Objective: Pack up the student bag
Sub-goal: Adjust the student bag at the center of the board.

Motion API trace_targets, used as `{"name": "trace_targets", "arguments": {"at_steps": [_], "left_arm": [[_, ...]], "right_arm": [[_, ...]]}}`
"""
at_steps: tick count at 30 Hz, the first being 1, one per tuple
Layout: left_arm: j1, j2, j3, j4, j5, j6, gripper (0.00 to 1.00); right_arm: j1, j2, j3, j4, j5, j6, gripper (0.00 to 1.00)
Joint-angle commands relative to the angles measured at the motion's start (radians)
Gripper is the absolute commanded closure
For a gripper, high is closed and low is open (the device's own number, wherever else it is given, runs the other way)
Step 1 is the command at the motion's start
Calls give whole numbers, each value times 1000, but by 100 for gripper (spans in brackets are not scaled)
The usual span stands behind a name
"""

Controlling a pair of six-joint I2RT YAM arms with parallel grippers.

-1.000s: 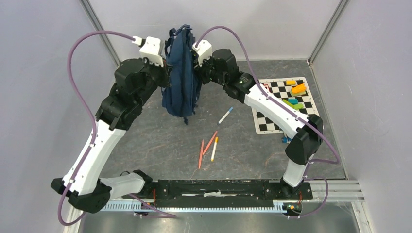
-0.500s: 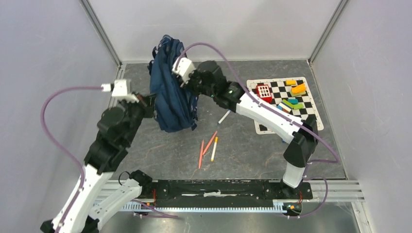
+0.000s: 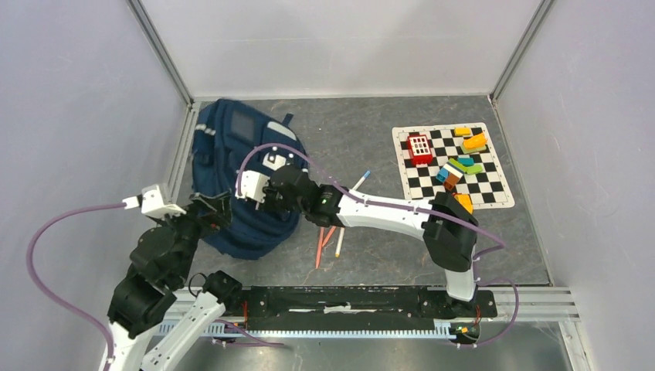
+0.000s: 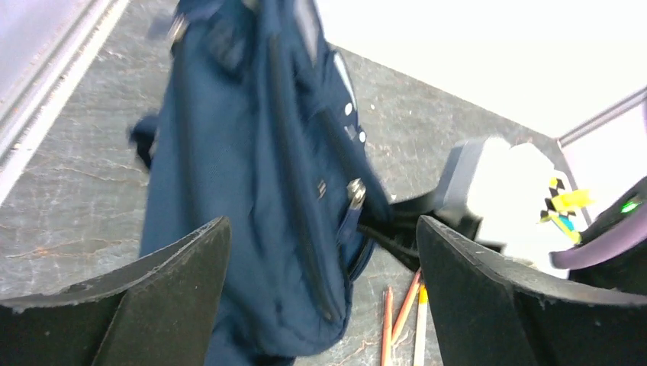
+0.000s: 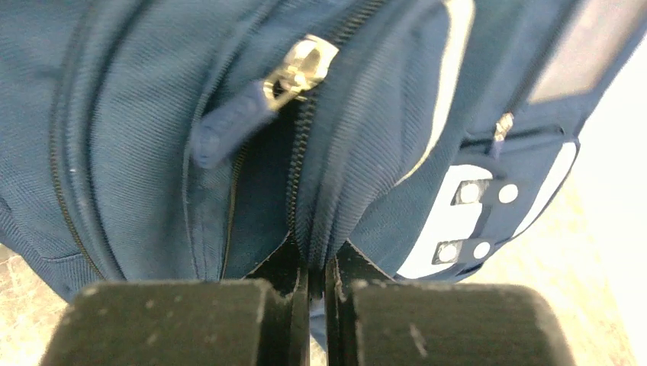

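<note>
- One student bag (image 3: 232, 154) lies on the grey bench (image 3: 386, 255), on the left side close to the left wall's rail, one end toward the far-left corner and its rounded end toward the arms.
- Two arms reach to it, one gripper on each.
- The right gripper (image 5: 309, 263) is clenched on a fold of the bag's fabric right beside a zip line, its two fingers (image 5: 175, 320) almost touching.
- The left gripper (image 4: 322, 229) is released, its fingers (image 4: 152, 305) spread wide with the bag's near end seen between them; whether they touch the cloth cannot be told.
- Four pens lie on the bench to the right of the bag: a white pen with a blue cap (image 3: 359, 184), two orange pens (image 3: 320, 246) and a white-and-yellow pen (image 3: 340, 237). The last three lie near one another, partly under the right arm.
- One black-and-white checkered mat (image 3: 432, 185) sits at the right rear, well apart from the bag.
- On the mat are at least six coloured blocks (some are stacked, so the exact number is unclear): a red block (image 3: 419, 145), plus orange, yellow, green and blue ones.
- The bag is soft navy-blue cloth with several parallel zip lines along it.
- A metal zip pull (image 5: 301, 65) carries a navy fabric tab.
- Pale grey strips (image 5: 458, 46) edge one panel, and a light patch (image 5: 465, 221) bears four round studs.
- A greyish window panel (image 3: 243, 124) shows near the bag's far end.
</note>
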Motion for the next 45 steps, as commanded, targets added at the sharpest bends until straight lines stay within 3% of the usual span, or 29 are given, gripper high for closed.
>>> {"name": "trace_targets", "arguments": {"at_steps": [1, 6, 10, 16, 18, 32, 35, 40, 45], "left_arm": [[1, -24, 70, -55, -85, 20, 4], [1, -22, 42, -56, -96, 50, 0], [0, -27, -2, -29, -85, 71, 0], [1, -23, -68, 26, -4, 148, 0], [0, 1, -79, 47, 52, 182, 0], [-12, 359, -42, 26, 467, 578, 0], [-14, 359, -62, 67, 380, 593, 0], [-39, 397, -97, 114, 403, 642, 2], [-133, 506, -104, 119, 340, 688, 3]], "right_arm": [[-2, 7, -35, 150, 27, 13, 100], [11, 17, -30, 158, 55, 20, 100], [11, 4, -32, 158, 61, 45, 82], [11, -103, -112, 167, 98, 139, 15], [9, -169, -164, 169, 122, 180, 3], [-187, -583, -682, 97, 84, 651, 2], [-218, -661, -793, 120, 63, 696, 2], [-224, -707, -886, 121, 74, 783, 2], [-224, -658, -906, 100, 71, 872, 11]]}}
